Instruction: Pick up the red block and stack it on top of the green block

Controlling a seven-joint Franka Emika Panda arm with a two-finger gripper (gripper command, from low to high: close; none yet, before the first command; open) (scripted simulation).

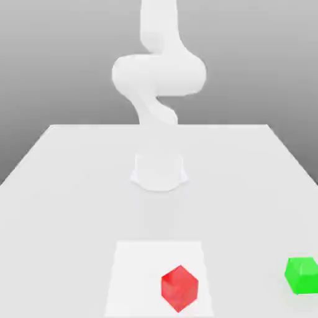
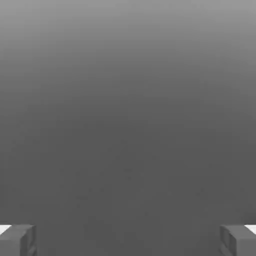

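One red block (image 1: 179,289), green block (image 1: 302,276) well apart, pincer (image 2: 128,241) wide, empty.

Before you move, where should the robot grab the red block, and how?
I'd come straight down on the red block and pinch two opposite upright sides. It's a plain cube with flat faces. One upright edge points toward the camera in the exterior view, so it sits turned, and the open gripper should probably twist to match.
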